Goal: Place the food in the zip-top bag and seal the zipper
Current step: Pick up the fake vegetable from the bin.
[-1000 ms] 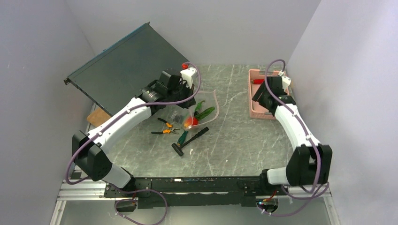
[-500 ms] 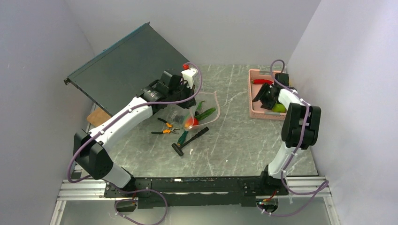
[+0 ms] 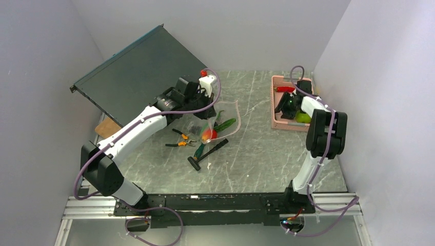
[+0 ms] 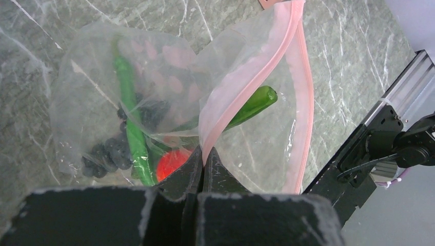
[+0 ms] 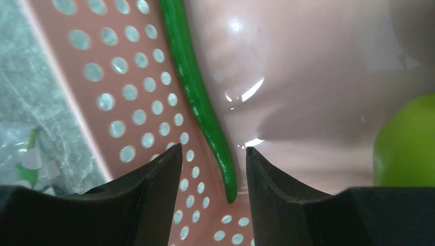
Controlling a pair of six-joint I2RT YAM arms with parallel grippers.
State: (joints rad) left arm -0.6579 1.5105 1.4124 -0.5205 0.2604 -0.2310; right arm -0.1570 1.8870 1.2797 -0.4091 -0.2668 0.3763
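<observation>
My right tool (image 5: 213,151) is spread, tips straddling the end of the green pod (image 5: 197,97) in the pink basket (image 5: 118,102). My left tool (image 4: 203,154) pinches the zipper (image 4: 272,59), propping the zip-top bag (image 4: 92,77) open. I judge loading is in hand; next I close squarely and lift.

Bag (image 4: 87,61): clear, crinkled plastic film. Basket (image 5: 318,77): glossy pink perforated plastic. Apple (image 5: 405,148): smooth, glossy. Surface (image 3: 267,154): smooth, stone-veined.
</observation>
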